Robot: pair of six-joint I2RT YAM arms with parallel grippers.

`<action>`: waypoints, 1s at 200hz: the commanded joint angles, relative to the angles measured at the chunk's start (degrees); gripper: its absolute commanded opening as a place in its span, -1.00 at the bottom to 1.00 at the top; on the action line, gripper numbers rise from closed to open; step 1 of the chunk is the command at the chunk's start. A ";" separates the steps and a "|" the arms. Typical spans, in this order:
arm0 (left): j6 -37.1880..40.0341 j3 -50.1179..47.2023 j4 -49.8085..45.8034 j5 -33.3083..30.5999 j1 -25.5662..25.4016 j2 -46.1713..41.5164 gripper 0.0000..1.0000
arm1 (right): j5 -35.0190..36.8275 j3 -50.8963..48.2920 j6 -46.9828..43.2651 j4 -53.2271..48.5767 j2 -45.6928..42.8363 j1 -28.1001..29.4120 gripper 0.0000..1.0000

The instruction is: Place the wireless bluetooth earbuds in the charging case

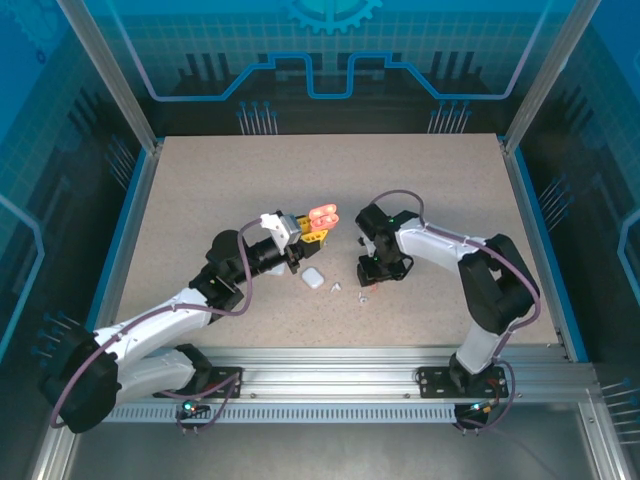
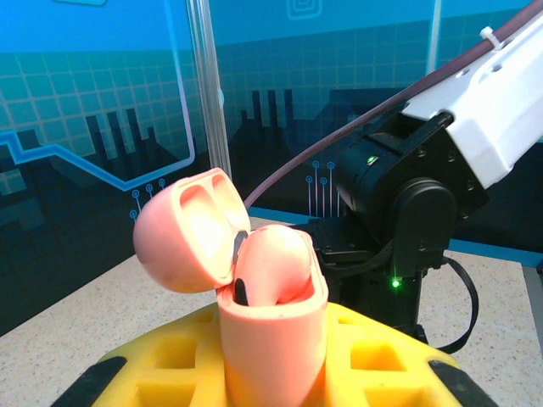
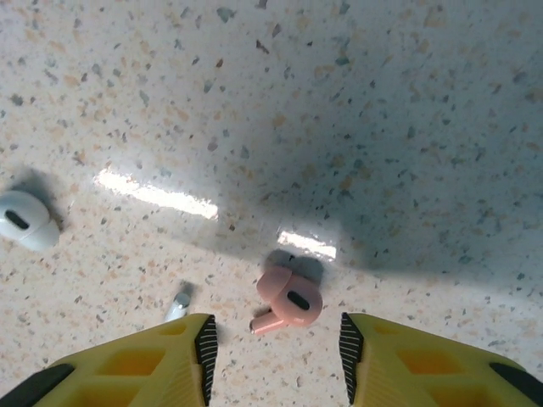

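Right wrist view: right claw (image 3: 276,356) open either side of the pink earbud (image 3: 289,303), sloppy squeeze could flick it away; left claw (image 2: 273,386) clamps the pink case (image 2: 276,288).

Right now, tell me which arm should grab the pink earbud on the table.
Right. The right gripper is open astride the pink earbud on the table; the left gripper is shut on the open pink case.

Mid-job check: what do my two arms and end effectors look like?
The left arm and right arm have white links and black joints, each trailed by a dull purple cable. The left end effector and right end effector have chunky yellow fingers with black pads. A small green light glows on a right-arm joint.
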 commanded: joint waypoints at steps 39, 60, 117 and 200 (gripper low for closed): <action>1.58 1.17 0.82 -0.40 0.12 -0.49 -0.75 | 1.88 1.77 1.14 -1.00 4.63 0.88 -0.16; 1.58 1.26 0.82 -0.34 0.12 -0.32 -0.75 | 2.26 2.19 0.81 -1.28 5.90 1.37 -0.19; 1.56 1.35 0.89 -0.34 0.18 -0.17 -0.76 | 2.89 2.33 0.41 -1.57 7.35 2.10 -0.38; 1.59 1.08 0.90 -0.37 0.16 -0.32 -0.75 | 4.52 1.78 -0.04 -2.49 5.54 2.47 -0.48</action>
